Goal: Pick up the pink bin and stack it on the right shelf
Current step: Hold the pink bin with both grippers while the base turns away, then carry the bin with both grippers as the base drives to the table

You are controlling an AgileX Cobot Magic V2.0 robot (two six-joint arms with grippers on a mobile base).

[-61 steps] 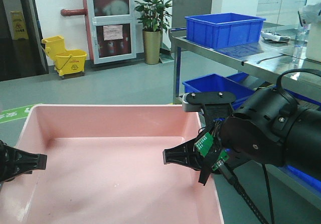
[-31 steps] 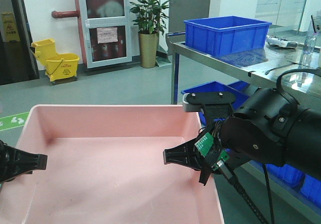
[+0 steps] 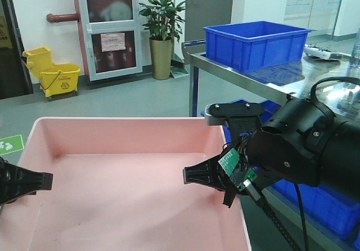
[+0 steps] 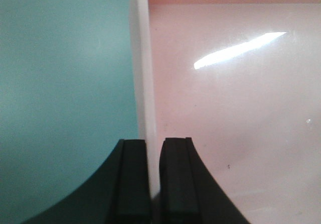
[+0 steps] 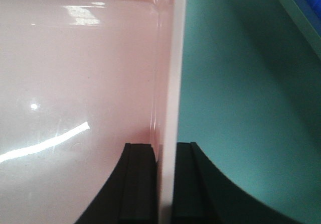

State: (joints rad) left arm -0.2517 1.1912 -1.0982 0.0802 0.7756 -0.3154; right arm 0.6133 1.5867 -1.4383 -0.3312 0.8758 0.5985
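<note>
The pink bin [image 3: 124, 189] is held level in front of the robot, its left rim pinched by the left tool [image 4: 154, 184], its right rim by the right tool [image 5: 165, 184]. The right shelf [image 3: 292, 81] lies ahead-right, nearer the right tool. The bin's near edge is cut off, and free deck space cannot be judged.

Both your grippers are clamped shut.
Your left gripper [image 3: 35, 180] enters at the lower left edge; your right gripper [image 3: 196, 176] sits mid-frame, its bulky black arm [image 3: 306, 144] reaching in from the right. Each pinches a pink bin [image 3: 124, 197] wall.
</note>
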